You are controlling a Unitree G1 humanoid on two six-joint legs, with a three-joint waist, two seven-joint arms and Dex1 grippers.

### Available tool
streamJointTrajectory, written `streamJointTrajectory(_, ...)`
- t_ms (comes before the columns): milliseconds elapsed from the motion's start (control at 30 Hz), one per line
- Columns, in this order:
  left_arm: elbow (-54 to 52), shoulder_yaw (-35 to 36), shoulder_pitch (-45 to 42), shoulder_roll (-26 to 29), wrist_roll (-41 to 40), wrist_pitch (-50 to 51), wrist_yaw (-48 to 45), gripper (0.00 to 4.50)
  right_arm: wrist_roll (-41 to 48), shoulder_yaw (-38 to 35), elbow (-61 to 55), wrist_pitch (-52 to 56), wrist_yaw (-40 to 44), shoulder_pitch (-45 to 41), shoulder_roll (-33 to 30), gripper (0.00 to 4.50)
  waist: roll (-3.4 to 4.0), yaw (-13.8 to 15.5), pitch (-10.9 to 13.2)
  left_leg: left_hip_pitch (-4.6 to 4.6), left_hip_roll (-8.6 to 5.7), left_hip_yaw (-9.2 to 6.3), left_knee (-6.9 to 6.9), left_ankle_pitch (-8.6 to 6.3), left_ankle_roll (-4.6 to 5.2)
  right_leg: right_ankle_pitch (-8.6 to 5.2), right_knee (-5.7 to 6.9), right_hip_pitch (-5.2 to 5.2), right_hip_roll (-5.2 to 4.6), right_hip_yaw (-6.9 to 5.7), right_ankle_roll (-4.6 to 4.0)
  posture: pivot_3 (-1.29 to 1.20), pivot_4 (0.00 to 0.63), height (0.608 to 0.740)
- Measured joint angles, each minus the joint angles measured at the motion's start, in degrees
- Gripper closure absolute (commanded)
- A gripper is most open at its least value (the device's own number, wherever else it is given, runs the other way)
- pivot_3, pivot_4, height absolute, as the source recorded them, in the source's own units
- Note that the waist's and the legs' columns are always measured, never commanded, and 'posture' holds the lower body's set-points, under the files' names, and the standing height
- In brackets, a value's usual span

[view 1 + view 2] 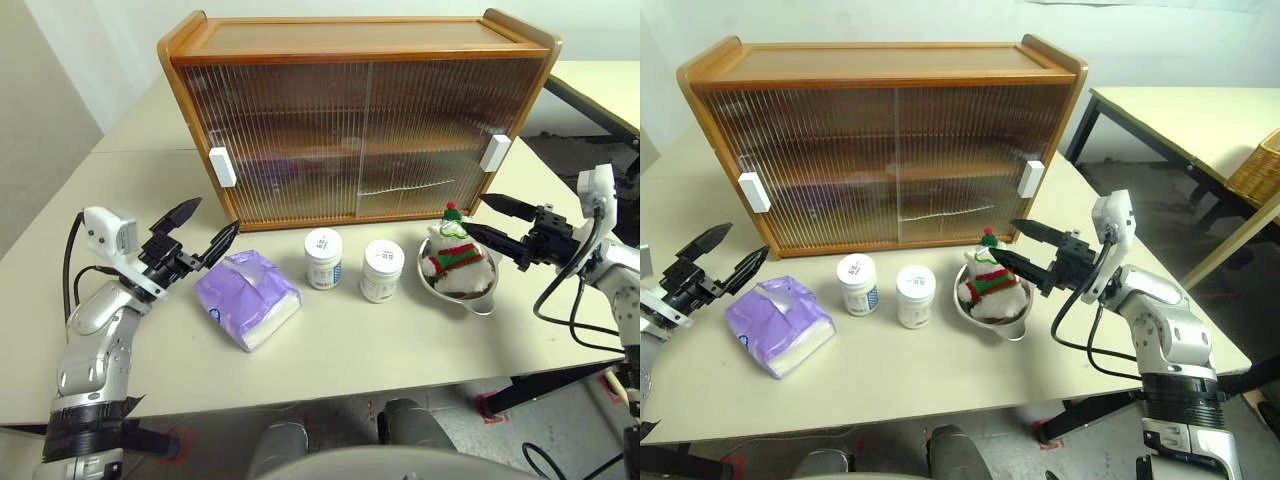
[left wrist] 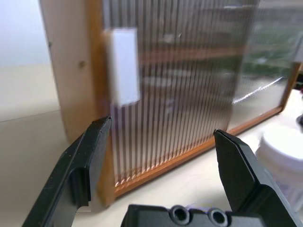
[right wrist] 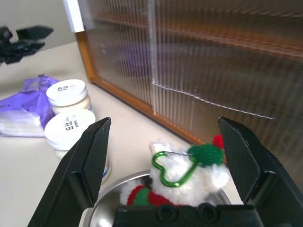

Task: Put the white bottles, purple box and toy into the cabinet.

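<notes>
both jaws spread wide, empty: left gripper [image 1: 205, 222] by cabinet [image 1: 350, 60], right gripper [image 1: 492, 222] above toy [image 1: 455, 258].

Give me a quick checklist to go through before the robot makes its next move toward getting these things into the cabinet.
1. Cabinet doors open for loading: not ok, both sliding doors are shut.
2. Left gripper free: ok, jaws open, nothing held, near the left door handle.
3. Right gripper free: ok, jaws open, empty, at the toy.
4. Toy reachable: ok, it sits in a steel bowl on the table.
5. White bottles upright: ok, both stand with lids on.
6. Purple box unobstructed: ok, lying by itself.
</notes>
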Motion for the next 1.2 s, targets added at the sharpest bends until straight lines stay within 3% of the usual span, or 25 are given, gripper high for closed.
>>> streamJointTrajectory(100,-3.65,-0.49,-1.13,-0.28,-1.02,4.52,2.59,0.67,-0.22,0.09,0.00,-0.11,-0.01,-0.31,0.55,0.00,0.00,0.32,-0.01,0.02,0.00,0.01,0.01,0.00,0.00,0.19,0.02,0.01,0.00,0.01,-0.32,-0.12,0.000,0.740)
streamJointTrajectory(467,-3.48,-0.54,-7.87,-0.49,1.16,11.34,10.91,4.47,-0.31,0.11,-1.26,-0.25,-1.06,0.26,1.27,0.00,0.00,0.67,0.00,0.03,0.01,0.04,0.11,0.00,0.00,0.25,0.02,0.05,0.00,0.06,-0.41,-0.15,0.000,0.740)
streamJointTrajectory(1200,-5.44,-0.68,-11.18,-0.21,5.45,16.72,16.43,4.47,1.12,-0.10,-6.26,1.38,-4.29,2.19,1.29,0.00,-0.02,-0.18,-0.01,-0.01,0.01,0.08,0.31,-0.13,0.17,0.25,0.01,0.07,0.01,0.07,-0.40,-0.18,0.000,0.740)
